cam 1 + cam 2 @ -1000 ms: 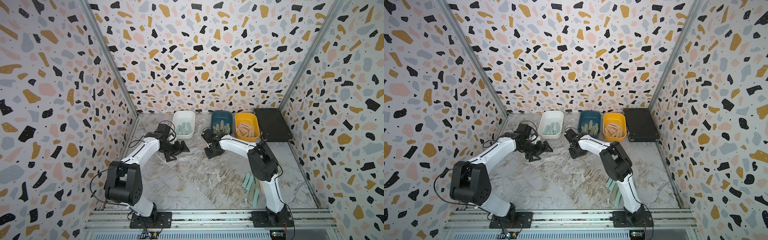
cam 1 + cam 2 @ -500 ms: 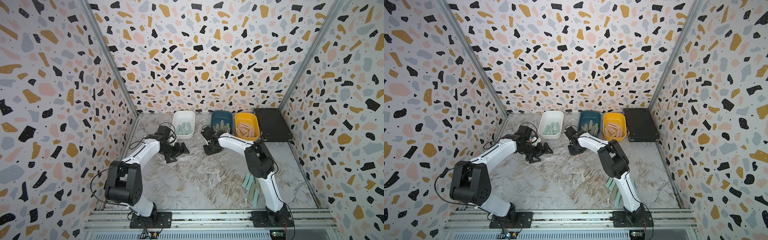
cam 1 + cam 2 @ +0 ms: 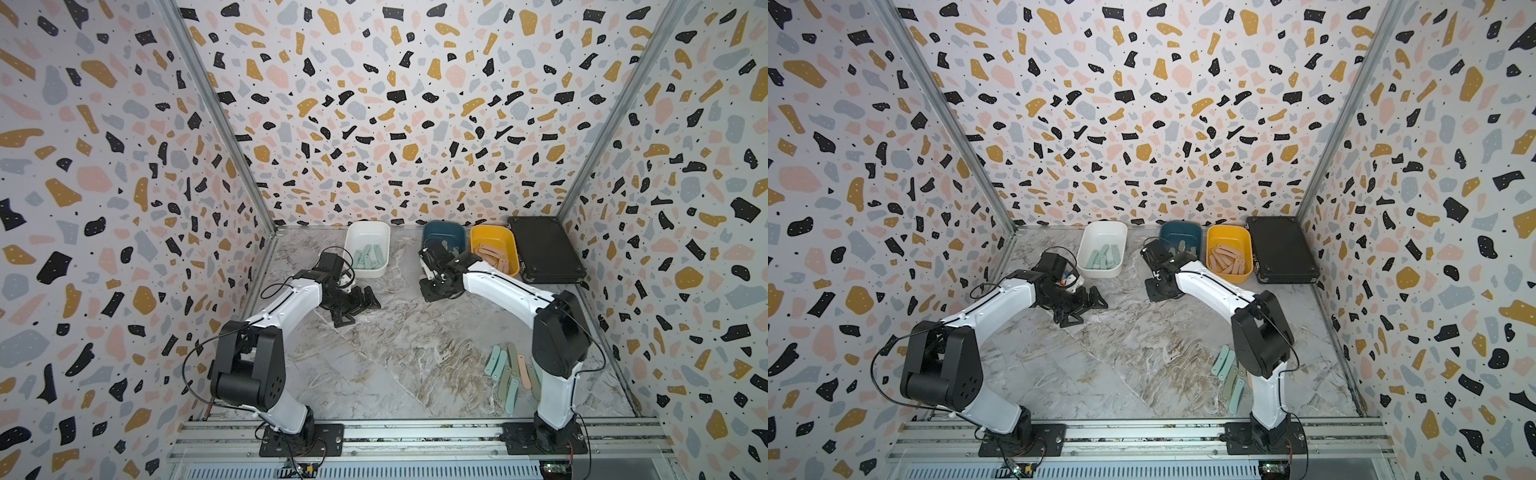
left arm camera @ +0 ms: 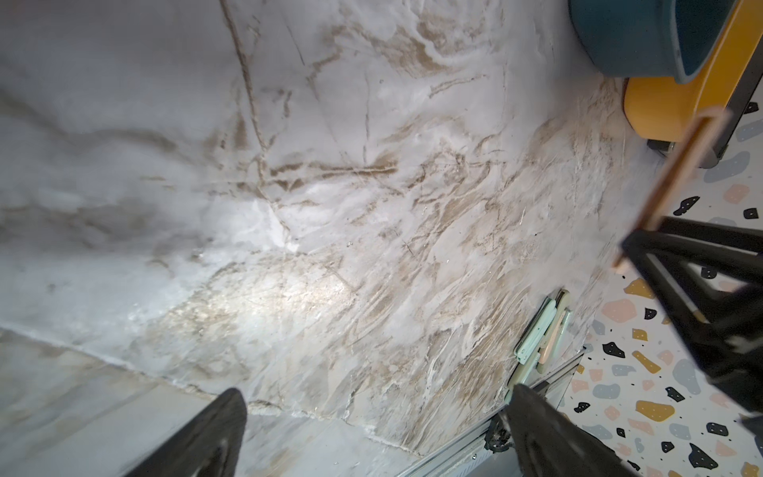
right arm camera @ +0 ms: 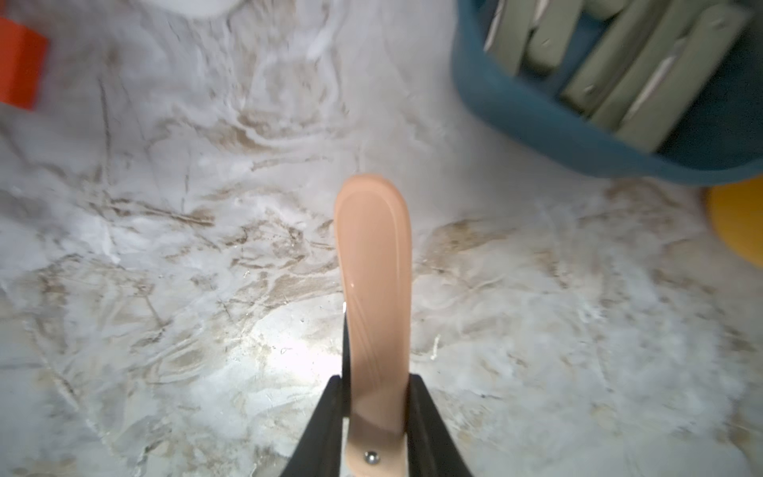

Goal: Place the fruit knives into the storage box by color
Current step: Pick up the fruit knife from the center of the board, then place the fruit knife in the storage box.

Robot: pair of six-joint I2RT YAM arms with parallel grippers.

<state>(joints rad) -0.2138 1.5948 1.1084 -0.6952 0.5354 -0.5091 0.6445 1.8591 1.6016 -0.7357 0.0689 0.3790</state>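
peach knife [image 5: 373, 289] smooth plastic w/ slight sheen; teal tub [image 5: 532, 117] glossy plastic; tabletop [image 5: 165, 256] marble-look, scuffed matt.

On the tabletop [image 3: 395, 353], along the back, stand the left tub [image 3: 365, 273], middle tub [image 3: 443, 227], right tub [image 3: 491, 231], then a case [image 3: 544, 249]. Knives [image 3: 368, 257] lie in each tub. A heap of knives [image 3: 509, 376] lies front right. Before the middle tub, the right tool [image 5: 377, 382] pinches one knife [image 5: 373, 268].

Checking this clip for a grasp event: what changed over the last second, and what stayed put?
The right gripper closed on a peach-pink knife and holds it in front of the teal tub. That arm's elbow swung outward to its right. Unchanged: the left gripper, open near the white tub, the black case and the loose knives.
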